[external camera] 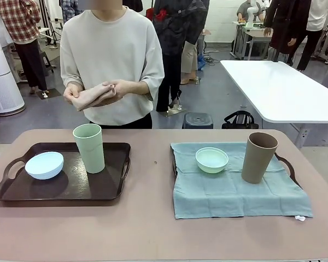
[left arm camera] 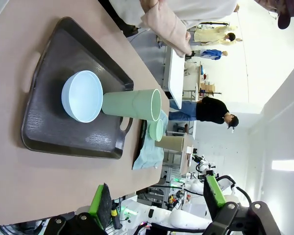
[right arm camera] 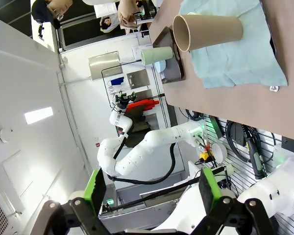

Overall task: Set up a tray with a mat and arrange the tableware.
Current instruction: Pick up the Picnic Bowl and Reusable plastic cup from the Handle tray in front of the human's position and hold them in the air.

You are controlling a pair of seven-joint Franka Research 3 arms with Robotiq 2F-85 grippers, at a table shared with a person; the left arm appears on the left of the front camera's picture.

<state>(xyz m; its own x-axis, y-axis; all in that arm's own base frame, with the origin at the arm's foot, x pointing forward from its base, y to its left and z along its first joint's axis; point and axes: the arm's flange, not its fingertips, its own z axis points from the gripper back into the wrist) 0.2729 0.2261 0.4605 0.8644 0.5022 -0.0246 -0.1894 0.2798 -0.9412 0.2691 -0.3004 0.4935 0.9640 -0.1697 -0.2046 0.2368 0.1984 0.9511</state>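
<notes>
A dark brown tray (external camera: 71, 184) on the left carries a pale blue bowl (external camera: 44, 164) and a light green cup (external camera: 89, 147). On the right, a blue-grey mat (external camera: 229, 192) covers a second tray (external camera: 287, 166), with a mint green bowl (external camera: 211, 159) and a brown cup (external camera: 258, 157) on it. The person holds a folded beige cloth (external camera: 93, 97) in both hands. My left gripper (left arm camera: 157, 200) hangs open, well back from the left tray (left arm camera: 54, 49), blue bowl (left arm camera: 83, 95) and green cup (left arm camera: 130, 104). My right gripper (right arm camera: 152, 191) is open too, far from the brown cup (right arm camera: 210, 32) and mat (right arm camera: 245, 58).
Bare table surface (external camera: 153, 234) runs along the near edge and between the two trays. A white table (external camera: 284, 87) stands behind on the right. Other people stand farther back in the room.
</notes>
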